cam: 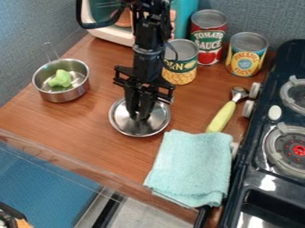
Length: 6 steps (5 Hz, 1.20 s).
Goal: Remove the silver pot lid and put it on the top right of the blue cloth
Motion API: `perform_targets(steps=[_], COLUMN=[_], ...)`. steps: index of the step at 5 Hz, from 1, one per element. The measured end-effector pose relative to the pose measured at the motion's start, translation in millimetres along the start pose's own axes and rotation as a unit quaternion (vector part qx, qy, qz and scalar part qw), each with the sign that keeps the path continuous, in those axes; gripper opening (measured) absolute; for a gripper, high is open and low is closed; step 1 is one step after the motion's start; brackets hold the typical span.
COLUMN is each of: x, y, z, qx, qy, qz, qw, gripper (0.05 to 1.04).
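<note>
Wooden counter (83, 122): the silver lid (138, 127) lies beneath the hand (141, 117), whose grip I cannot tell.

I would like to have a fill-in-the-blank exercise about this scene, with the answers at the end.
1. The gripper hangs over the silver pot's ____.
2. The small metal pot holds a green piece of ____.
3. The number of food cans is ____.
4. The centre of the burner nearer the cloth is ____ in colour.

Missing words: lid; broccoli; three; red.
</note>
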<state>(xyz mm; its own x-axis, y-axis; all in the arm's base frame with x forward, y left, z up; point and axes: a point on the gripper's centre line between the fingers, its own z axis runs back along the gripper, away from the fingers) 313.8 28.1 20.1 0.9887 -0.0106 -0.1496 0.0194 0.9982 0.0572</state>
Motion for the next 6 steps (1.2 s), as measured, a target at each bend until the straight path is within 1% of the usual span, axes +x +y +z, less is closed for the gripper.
perform_targets(steps=[1, 2, 3, 4, 5, 6], x=[0, -2, -7, -8, -15, -24], y=[1, 4, 4, 12, 16, 15], z=[-3, -3, 2, 50, 90, 106], qx=[0.002, -0.002, -0.020, -0.039, -0.057, -0.062], qy=[0.003, 0.010, 0.018, -0.025, -0.050, -0.049], qz=[0.004, 0.011, 0.014, 0.024, 0.021, 0.007], qw=[1.0000, 0.9999, 0.9995, 0.9986, 0.9969, 0.9968], gripper=[0.339, 0.641, 0.930, 1.005, 1.000, 1.000])
